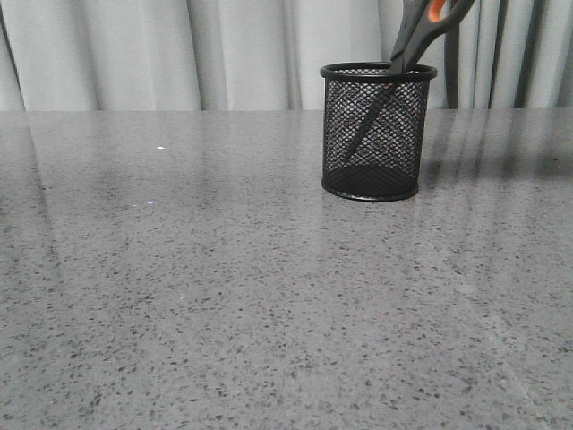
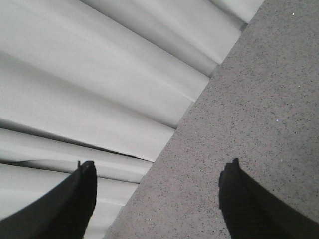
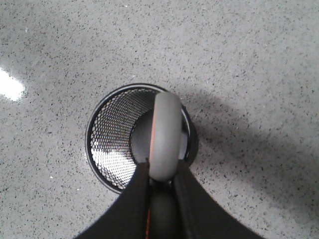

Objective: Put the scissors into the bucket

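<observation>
scissors [image 3: 165, 137] pinched in right gripper [image 3: 162, 172], over bucket [image 3: 107, 144]

I see a grey speckled worktop [image 1: 224, 296], stone-like and glossy, running back to a pale curtain [image 1: 179, 54] at its far edge. Only the bucket [image 1: 376, 134] stands directly on it, upright on its solid base, toward the far right of the surface. From my right wrist view the bucket [image 3: 117, 144] casts a soft shadow across the worktop [image 3: 249, 59], with a bright glare patch off to one side.
</observation>
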